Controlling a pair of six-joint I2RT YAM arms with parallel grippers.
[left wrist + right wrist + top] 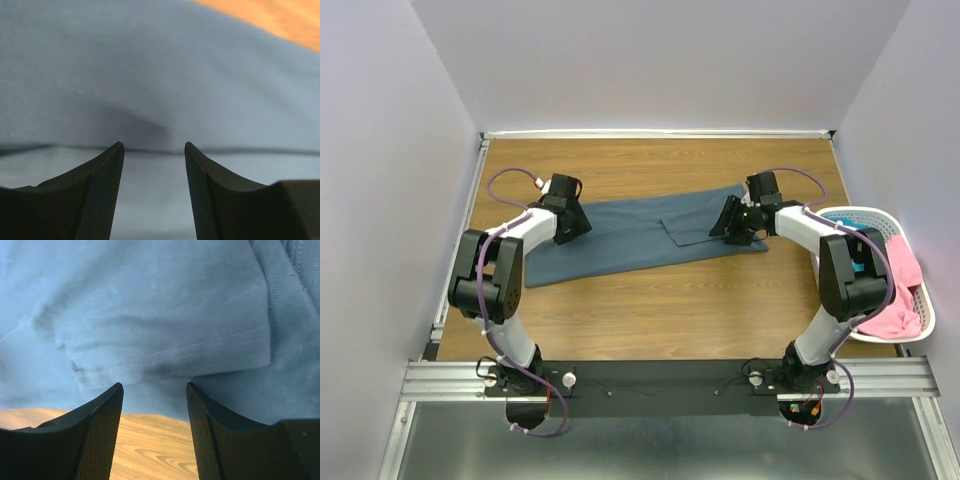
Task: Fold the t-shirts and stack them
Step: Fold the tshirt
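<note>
The slate blue-grey t-shirt (640, 236) lies across the middle of the table as a long folded band, with a sleeve flap (692, 224) turned over near its right end. My left gripper (570, 224) hangs over the shirt's left end. It is open in the left wrist view (153, 150), with only flat cloth (160, 75) and a fold line below it. My right gripper (731, 222) is at the shirt's right end. It is open too (154, 390), with nothing between its fingers, above the cloth edge and the hemmed sleeve (170, 340). A pink t-shirt (900, 292) and a teal t-shirt (865, 256) sit in the basket.
A white slotted basket (850, 213) stands at the right edge of the wooden table (670, 310), close to my right arm. White walls enclose the table at the back and on both sides. The black mounting rail (660, 378) runs along the near edge.
</note>
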